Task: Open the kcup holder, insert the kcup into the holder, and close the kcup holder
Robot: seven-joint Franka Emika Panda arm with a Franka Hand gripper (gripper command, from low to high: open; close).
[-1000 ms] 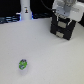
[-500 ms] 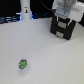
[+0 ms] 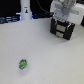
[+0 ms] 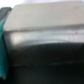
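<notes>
The kcup (image 3: 22,64) is a tiny round pod with a green patterned top, lying on the white table near its front, toward the exterior view's left. The kcup holder (image 3: 64,29) is a black boxy block at the back, on the exterior view's right. My white gripper (image 3: 63,19) hangs right over the holder's top and front, far from the kcup. Its fingers are hidden against the black block, so their state does not show. The wrist view is a blurred close-up of a dark grey surface (image 4: 45,47) with a teal edge (image 4: 3,50).
A tall white bottle-shaped post (image 3: 25,10) with black marks stands at the back, on the exterior view's left. The white table (image 3: 45,55) stretches between the kcup and the holder. Dark background lies behind the table's far edge.
The gripper and arm have shifted slightly at the holder. The kcup has not moved.
</notes>
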